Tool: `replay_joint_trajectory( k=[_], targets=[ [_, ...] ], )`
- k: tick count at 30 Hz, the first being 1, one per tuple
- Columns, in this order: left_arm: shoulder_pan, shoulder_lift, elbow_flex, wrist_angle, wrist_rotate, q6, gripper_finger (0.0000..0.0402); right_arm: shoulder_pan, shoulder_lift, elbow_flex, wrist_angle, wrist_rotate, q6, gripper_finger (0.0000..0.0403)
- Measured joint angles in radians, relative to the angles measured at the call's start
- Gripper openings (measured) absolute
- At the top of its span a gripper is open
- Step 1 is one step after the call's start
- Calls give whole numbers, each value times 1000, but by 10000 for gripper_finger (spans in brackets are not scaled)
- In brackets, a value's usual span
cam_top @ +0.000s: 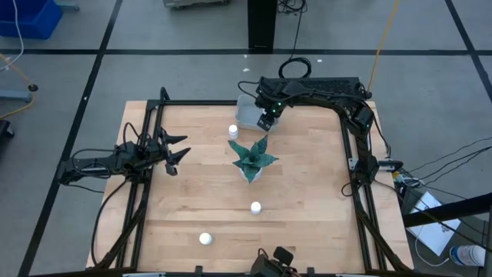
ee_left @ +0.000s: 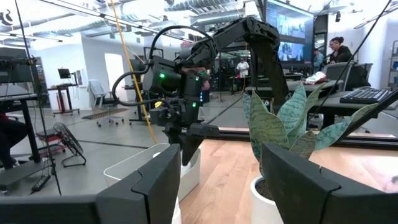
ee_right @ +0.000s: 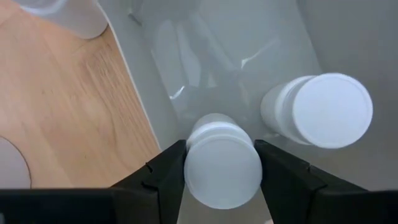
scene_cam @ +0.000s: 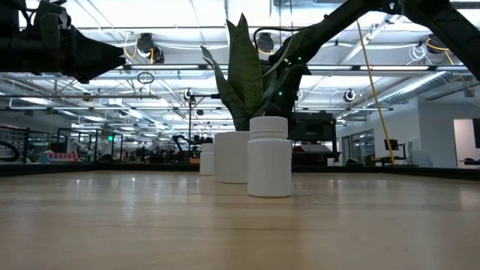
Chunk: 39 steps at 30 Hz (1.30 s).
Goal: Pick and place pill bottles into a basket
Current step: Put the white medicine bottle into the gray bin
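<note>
Bottles are light, rigid, smooth plastic; grip each across its body. Your right hand (ee_right: 222, 163) straddles one bottle (ee_right: 222, 168) inside the basket (ee_right: 348, 37), fingers flanking it; the left hand (cam_top: 175, 156) waits open.

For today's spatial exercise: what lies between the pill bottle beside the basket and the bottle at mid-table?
The green plant in its white pot stands between the bottle by the basket and the mid-table bottle, as the high view shows.
</note>
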Motion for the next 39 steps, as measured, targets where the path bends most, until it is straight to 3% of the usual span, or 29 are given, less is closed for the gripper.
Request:
replay_joint_trajectory(
  k=[11,16,27,34,39],
  targets=[
    [0,0,0,0,0,0,227,0,0,0,5,11,-5,189],
    [0,0,0,0,0,0,227,0,-10,0,-11,103,-49,187],
    [0,0,0,0,0,0,227,3,-166,0,-40,107,-70,177],
    [0,0,0,0,0,0,227,19,-308,0,-121,105,-46,142],
    [0,0,0,0,0,0,227,50,-454,-93,-71,103,-80,78]
  ],
)
